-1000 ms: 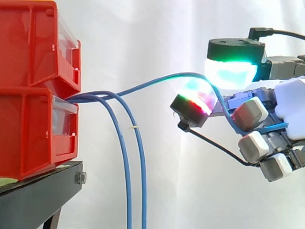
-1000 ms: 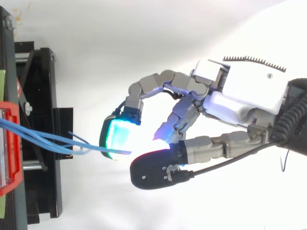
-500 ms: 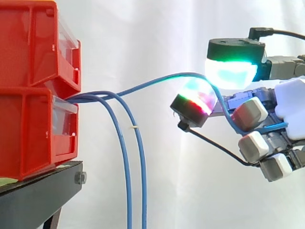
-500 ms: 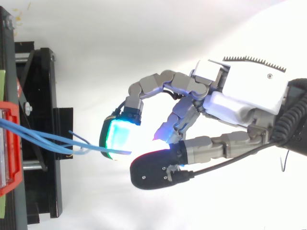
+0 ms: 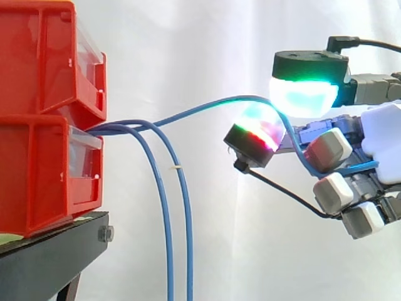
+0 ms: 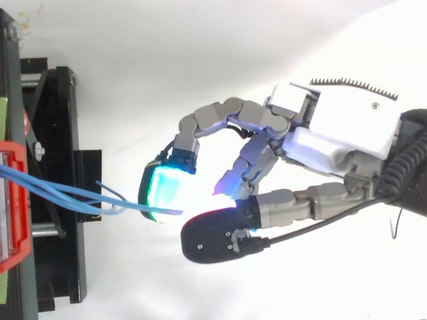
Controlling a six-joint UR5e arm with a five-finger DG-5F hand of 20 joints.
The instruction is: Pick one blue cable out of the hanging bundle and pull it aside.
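Three blue cables come out of the lower red bin. Two of them hang straight down in front of the white curtain. The third blue cable arcs up and to the right, away from the others, and drops between two glowing fingertips of my hand. It then runs on across the curled fingers toward the palm. The hand is partly closed around this cable, well right of the bins. From above, my hand reaches left with the blue cables leading from the bin to its cyan pad.
Two red bins are stacked at the left, the upper red bin on the lower, on a black stand. In the top view the stand lies along the left edge. The white curtain is behind everything.
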